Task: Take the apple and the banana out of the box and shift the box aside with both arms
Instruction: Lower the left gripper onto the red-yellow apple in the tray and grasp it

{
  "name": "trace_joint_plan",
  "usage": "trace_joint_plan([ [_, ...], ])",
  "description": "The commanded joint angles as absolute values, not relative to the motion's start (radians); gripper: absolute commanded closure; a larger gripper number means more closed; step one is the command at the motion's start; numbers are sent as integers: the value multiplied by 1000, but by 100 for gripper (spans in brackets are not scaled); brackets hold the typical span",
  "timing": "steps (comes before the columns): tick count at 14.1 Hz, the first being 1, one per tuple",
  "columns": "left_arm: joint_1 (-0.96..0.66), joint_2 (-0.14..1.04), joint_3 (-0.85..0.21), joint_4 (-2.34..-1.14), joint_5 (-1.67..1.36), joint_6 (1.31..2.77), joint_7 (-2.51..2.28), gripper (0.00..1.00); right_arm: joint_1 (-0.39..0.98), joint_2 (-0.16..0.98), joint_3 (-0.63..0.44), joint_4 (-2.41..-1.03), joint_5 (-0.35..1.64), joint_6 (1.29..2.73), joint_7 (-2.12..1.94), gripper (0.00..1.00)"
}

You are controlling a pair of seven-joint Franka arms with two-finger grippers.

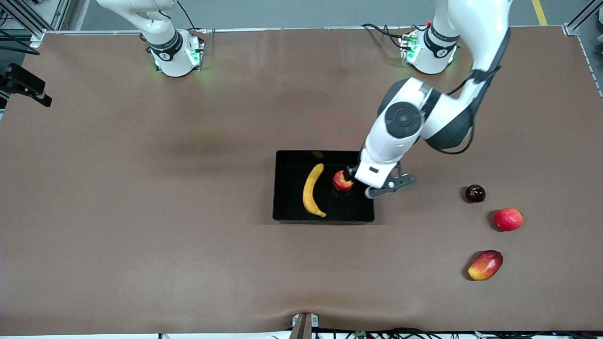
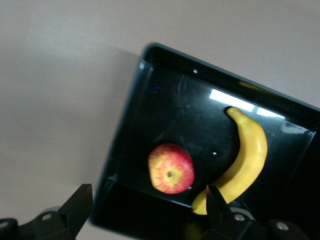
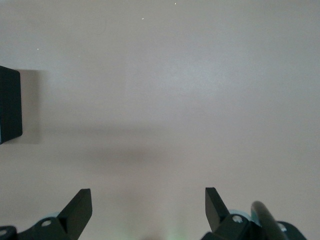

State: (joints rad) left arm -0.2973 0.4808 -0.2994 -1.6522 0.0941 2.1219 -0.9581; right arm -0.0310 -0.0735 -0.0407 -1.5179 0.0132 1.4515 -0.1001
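Note:
The black tray [image 1: 324, 219] sits mid-table. The yellow banana [image 1: 313, 190] and the red apple [image 1: 342, 181] with yellow streaks lie in it, side by side, apart. My left gripper [image 1: 359, 182] hangs over the tray's end toward the left arm, just beside the apple. In the left wrist view my left gripper [image 2: 148, 196] is open and empty, with the apple [image 2: 171, 168], the banana [image 2: 245, 160] and the tray's wall [image 2: 125, 127] ahead of it. My right gripper [image 3: 148, 197] is open and empty over bare table; it is at the left edge of the front view.
Toward the left arm's end of the table lie a small dark round fruit [image 1: 475, 193], a pinkish-red round fruit [image 1: 508, 219] and a red-yellow mango [image 1: 485, 265]. A black corner [image 3: 10, 105] shows at the edge of the right wrist view.

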Motion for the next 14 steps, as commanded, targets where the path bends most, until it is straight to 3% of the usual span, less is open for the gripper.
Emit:
trace_joint_plan([
  [1,-339,563,-298,-1635,97,2212,-1060,0,-32,-75,-41,-1514,8,1443,-107,0],
  [11,-360,687,-296,-1643,115,2227,-1150,0,-35,-75,-41,-1514,9,1445,-107,0],
  [12,-364,693,-296,-1641,115,2227,-1152,5,-34,-74,-41,-1514,9,1445,-107,0],
  [14,-367,706,-295,-1640,115,2227,-1152,31,-32,-74,-43,-1513,9,1448,-107,0],
])
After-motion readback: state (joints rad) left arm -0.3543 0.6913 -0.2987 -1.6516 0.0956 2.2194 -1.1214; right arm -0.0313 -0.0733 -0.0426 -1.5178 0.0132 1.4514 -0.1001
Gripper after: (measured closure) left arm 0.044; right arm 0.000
